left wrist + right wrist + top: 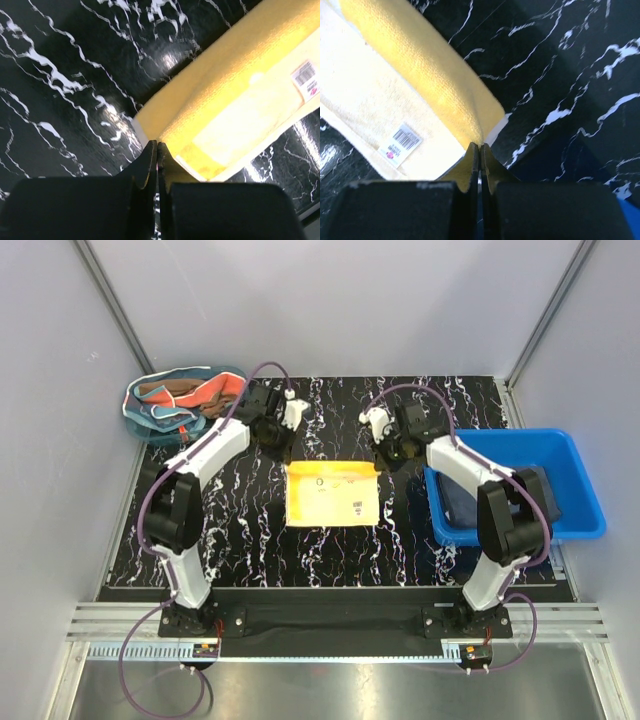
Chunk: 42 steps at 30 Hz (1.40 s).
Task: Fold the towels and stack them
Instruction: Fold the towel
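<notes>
A yellow towel [333,495] lies on the black marbled table in the middle, a barcode label on its upper face. My left gripper [284,446] is at its far left corner and my right gripper [386,452] at its far right corner. In the left wrist view the left gripper [157,145] is shut on the corner of the yellow towel [235,100]. In the right wrist view the right gripper [480,146] is shut on a raised fold of the towel [420,65]. More towels, orange-red [205,392] and teal, fill the basket. A dark grey-blue towel [462,508] lies in the bin.
A teal mesh-sided basket [140,428] stands at the table's far left corner. A rigid blue plastic bin [585,495] stands at the right edge beside my right arm. Grey walls enclose the table on three sides.
</notes>
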Each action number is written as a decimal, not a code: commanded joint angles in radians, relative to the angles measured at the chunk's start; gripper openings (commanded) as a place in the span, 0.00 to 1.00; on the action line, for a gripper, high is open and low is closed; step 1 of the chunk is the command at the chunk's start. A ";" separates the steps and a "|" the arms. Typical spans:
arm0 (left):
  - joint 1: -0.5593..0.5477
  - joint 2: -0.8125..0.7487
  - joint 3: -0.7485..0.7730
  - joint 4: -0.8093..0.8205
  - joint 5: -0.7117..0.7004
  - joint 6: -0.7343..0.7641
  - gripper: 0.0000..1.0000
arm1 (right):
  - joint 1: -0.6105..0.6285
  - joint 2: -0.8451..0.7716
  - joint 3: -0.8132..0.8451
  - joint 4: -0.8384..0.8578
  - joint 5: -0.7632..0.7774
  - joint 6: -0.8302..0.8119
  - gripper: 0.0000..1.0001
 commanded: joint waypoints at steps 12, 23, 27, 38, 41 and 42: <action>-0.055 -0.190 -0.158 0.023 -0.069 -0.062 0.00 | 0.084 -0.234 -0.193 0.041 0.123 0.157 0.00; -0.106 -0.213 -0.266 0.010 -0.066 -0.105 0.00 | 0.133 -0.281 -0.262 -0.002 0.131 0.251 0.00; -0.127 -0.231 -0.297 -0.007 -0.084 -0.115 0.00 | 0.142 -0.287 -0.273 -0.022 0.118 0.275 0.00; -0.159 -0.230 -0.346 -0.016 -0.061 -0.145 0.00 | 0.148 -0.283 -0.323 -0.050 0.125 0.322 0.04; -0.169 -0.219 -0.344 -0.050 -0.104 -0.149 0.06 | 0.150 -0.275 -0.320 -0.065 0.112 0.346 0.16; -0.170 -0.221 -0.341 -0.059 -0.125 -0.152 0.15 | 0.150 -0.275 -0.314 -0.074 0.100 0.354 0.18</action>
